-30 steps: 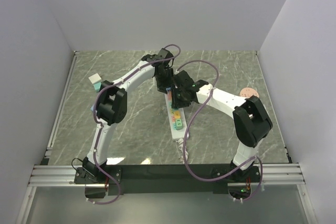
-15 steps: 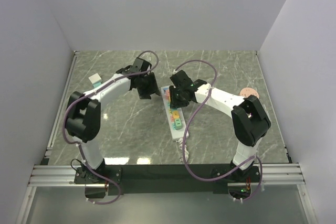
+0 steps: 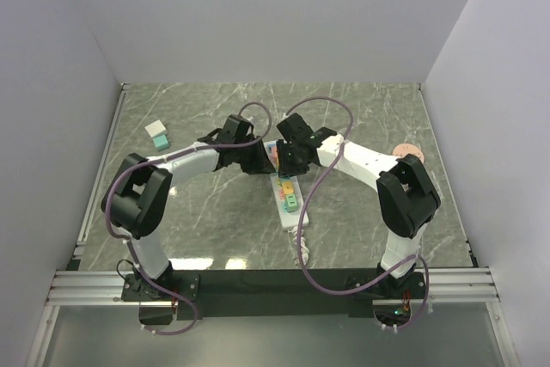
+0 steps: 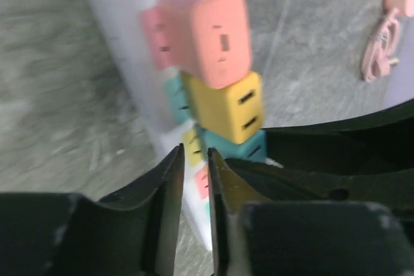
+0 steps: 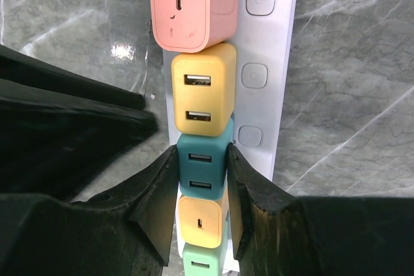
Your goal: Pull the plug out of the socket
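The socket [image 3: 291, 217] is a long white strip in mid-table, its row filled with pastel plugs. In the right wrist view my right gripper [image 5: 202, 153] is shut on the teal plug [image 5: 202, 163], one finger on each side. A yellow plug [image 5: 202, 88] and a pink plug [image 5: 191, 4] sit beyond it, and an orange plug [image 5: 202, 221] sits nearer. My left gripper [image 4: 195, 159] hovers at the strip's [image 4: 116, 24] left edge. Its jaws are open by a narrow slit with nothing between them. From above, the left gripper [image 3: 258, 161] and the right gripper [image 3: 288, 168] nearly meet.
A small white and teal block [image 3: 157, 133] lies at the far left. A pink round object [image 3: 407, 152] rests near the right wall, and a pink cable piece [image 4: 381, 50] shows beside it. The strip's white cord [image 3: 301, 238] trails toward the arm bases.
The left arm swung away from the strip's far end to the left, then came back low beside the strip, its jaws narrower. The right gripper has stayed on the plug.
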Available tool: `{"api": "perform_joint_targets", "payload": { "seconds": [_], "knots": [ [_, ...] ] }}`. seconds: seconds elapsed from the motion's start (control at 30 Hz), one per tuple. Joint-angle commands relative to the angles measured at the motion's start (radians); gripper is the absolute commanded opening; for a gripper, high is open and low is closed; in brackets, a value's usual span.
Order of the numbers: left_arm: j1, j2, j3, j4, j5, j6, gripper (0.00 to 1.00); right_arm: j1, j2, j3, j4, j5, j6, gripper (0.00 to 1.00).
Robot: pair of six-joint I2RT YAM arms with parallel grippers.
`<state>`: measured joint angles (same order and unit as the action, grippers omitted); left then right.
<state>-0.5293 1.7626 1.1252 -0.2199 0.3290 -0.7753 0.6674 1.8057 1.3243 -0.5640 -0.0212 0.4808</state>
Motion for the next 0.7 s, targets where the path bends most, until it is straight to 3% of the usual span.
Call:
{"api": "perform_joint_targets", "payload": {
  "seconds": [0.0, 0.07, 0.1, 0.2, 0.67],
  "knots": [
    [-0.024, 0.018, -0.015, 0.171, 0.083, -0.027, 0.25, -0.005, 0.029, 0.027, -0.036, 0.027, -0.001, 0.0],
    [-0.04, 0.029, -0.027, 0.243, 0.12, -0.042, 0.21, -0.003, 0.027, 0.024, -0.033, 0.024, 0.004, 0.0],
    [-0.046, 0.038, -0.025, 0.243, 0.12, -0.047, 0.15, -0.003, 0.024, 0.021, -0.033, 0.026, 0.005, 0.0],
    [-0.061, 0.104, 0.016, 0.147, 0.078, -0.033, 0.0, -0.003, 0.024, 0.026, -0.034, 0.024, 0.008, 0.0],
    [-0.1, 0.27, 0.022, 0.007, -0.031, -0.042, 0.0, -0.005, -0.017, 0.11, -0.109, 0.015, 0.038, 0.0]
  ]
}}
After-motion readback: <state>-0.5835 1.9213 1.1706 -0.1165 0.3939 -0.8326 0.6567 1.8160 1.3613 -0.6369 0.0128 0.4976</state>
